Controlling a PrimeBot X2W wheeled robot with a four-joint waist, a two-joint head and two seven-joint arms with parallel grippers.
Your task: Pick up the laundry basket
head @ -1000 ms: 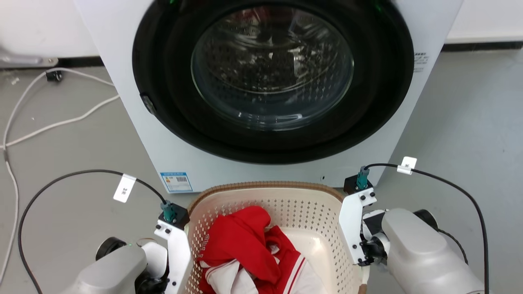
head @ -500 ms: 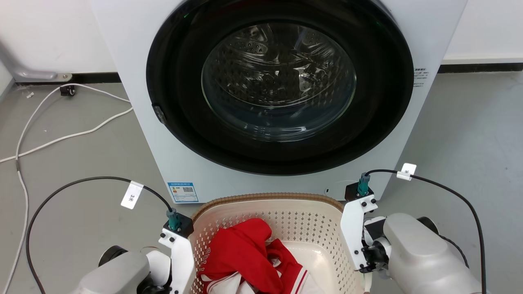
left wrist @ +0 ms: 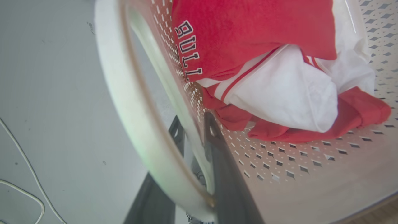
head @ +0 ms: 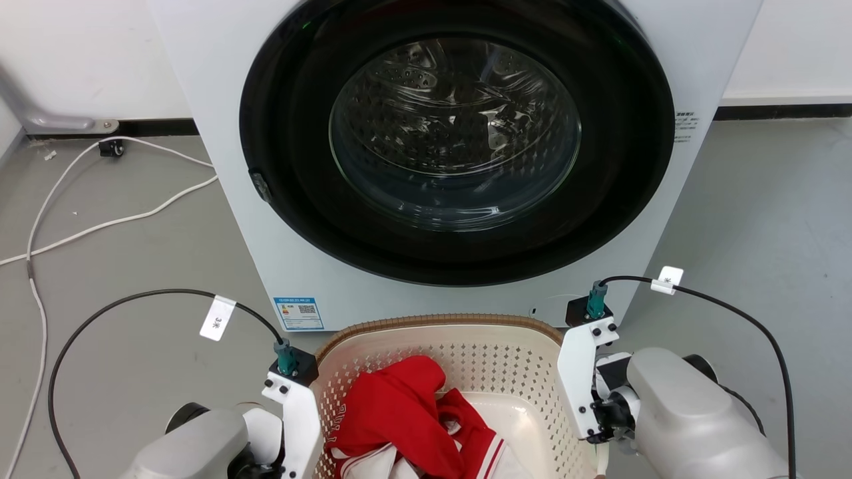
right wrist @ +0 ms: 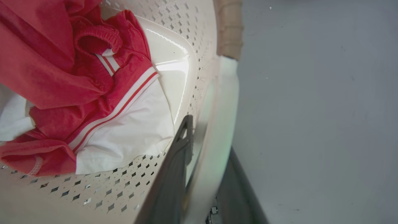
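Holding the laundry basket (head: pixel 439 323) near me, just before the washer (head: pixel 293 279): left gripper (left wrist: pixel 192 124) and right gripper (right wrist: pixel 208 137) each pinch a side wall. Uneven lifting, I judge, could tip clothes (head: pixel 393 406) out.

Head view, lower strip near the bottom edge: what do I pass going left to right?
white floor cable → left arm → laundry basket → right arm. The arms' black cables overlap them, so they are left out.
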